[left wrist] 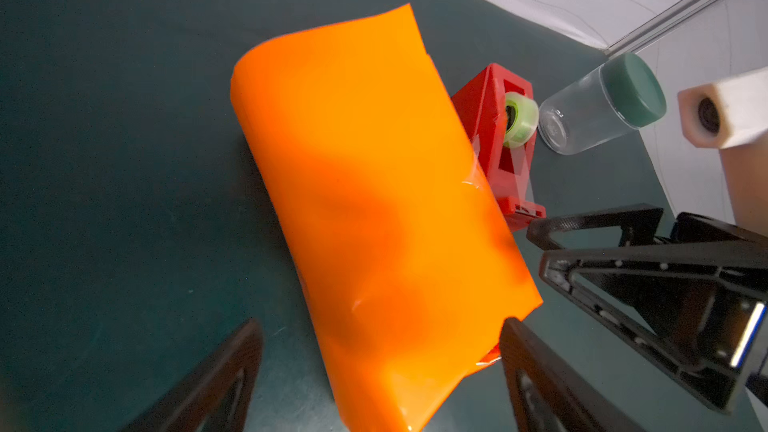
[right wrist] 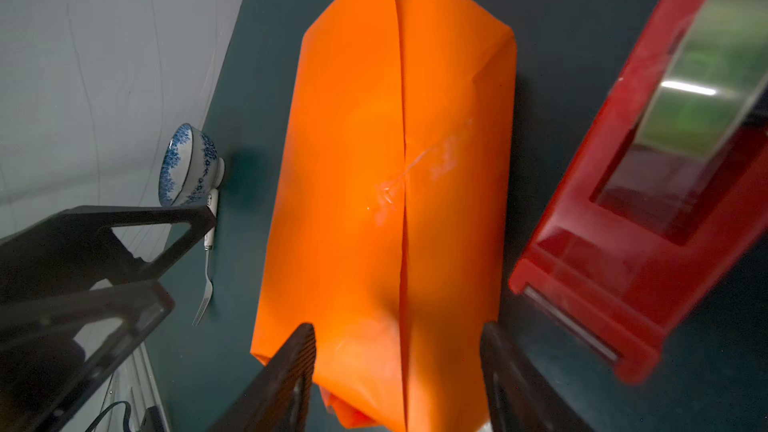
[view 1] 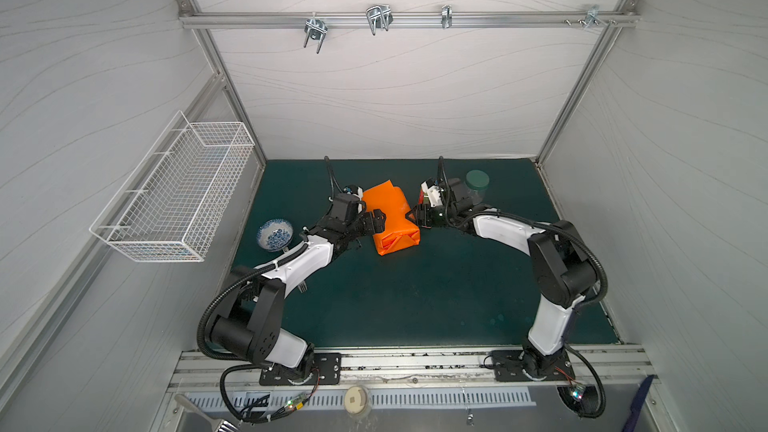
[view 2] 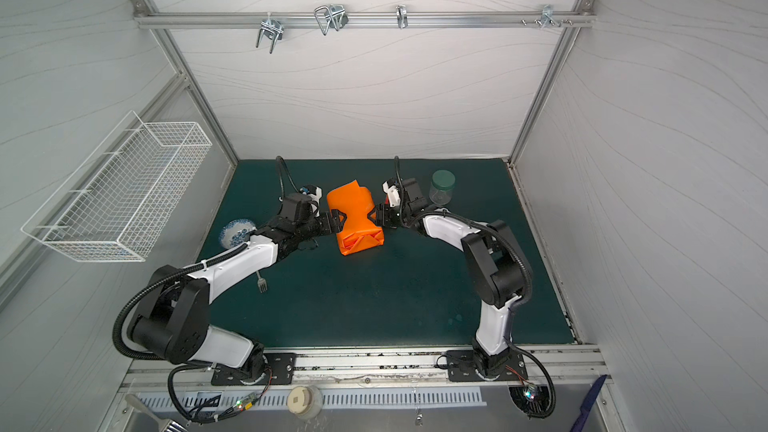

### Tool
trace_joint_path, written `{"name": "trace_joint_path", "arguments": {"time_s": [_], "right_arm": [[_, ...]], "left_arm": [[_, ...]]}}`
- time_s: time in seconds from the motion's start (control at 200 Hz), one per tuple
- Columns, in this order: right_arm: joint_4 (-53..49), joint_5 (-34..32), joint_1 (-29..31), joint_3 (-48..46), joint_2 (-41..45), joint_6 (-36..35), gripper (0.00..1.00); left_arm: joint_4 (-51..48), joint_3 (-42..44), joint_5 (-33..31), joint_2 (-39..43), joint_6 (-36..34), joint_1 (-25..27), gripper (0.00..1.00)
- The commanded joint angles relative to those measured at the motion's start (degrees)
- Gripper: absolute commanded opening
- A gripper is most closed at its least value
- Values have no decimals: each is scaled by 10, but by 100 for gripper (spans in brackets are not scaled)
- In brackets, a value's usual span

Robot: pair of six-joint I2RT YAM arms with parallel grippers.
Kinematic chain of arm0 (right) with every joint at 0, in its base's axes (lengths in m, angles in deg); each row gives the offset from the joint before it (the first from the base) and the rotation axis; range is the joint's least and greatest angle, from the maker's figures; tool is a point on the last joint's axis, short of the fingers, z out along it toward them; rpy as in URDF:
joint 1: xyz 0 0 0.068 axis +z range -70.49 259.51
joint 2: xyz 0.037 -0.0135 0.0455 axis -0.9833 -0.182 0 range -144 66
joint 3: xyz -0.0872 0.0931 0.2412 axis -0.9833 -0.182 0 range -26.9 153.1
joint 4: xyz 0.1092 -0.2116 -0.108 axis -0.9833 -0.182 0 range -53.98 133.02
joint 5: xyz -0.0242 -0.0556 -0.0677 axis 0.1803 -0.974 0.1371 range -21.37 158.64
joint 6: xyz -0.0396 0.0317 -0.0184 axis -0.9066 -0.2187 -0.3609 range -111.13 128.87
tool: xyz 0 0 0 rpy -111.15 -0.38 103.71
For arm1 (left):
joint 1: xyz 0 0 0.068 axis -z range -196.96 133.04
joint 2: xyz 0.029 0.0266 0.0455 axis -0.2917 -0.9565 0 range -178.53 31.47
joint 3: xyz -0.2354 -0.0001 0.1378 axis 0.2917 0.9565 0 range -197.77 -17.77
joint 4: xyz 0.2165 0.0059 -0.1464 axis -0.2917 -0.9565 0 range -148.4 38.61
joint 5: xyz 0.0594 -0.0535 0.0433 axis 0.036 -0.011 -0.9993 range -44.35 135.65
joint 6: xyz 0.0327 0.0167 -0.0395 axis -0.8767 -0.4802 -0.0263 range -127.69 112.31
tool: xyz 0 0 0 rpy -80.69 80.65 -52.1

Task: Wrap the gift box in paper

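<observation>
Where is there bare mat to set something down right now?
Widest: the middle of the mat, from the paper to the near edge. Smaller: the back left corner, behind the bowl. Crowded: right of the paper, where the right gripper, tape dispenser and jar bunch together. The bowl and fork take up the left.

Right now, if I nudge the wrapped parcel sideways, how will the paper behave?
The paper will probably buckle before anything slides: its far end stands open and curled. One small tape piece seems to hold the seam, so a shove might pop it. The folded near end looks firmer.
</observation>
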Motion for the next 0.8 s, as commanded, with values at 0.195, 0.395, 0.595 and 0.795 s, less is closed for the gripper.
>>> {"name": "trace_joint_path", "arguments": {"time_s": [0.195,0.395,0.595,0.795], "right_arm": [[-18,59,21,-12,-14,19,62],[19,83,30,-87,29,46,56],[50,90,57,-193,102,75,51],[43,85,73,-294,202,93,55]], "left_arm": [[35,-45,142,-116,71,-9,80],[101,23,201,-102,115,-9,70],[170,156,220,-23,172,2,65],[140,262,199,115,193,33,67]]}}
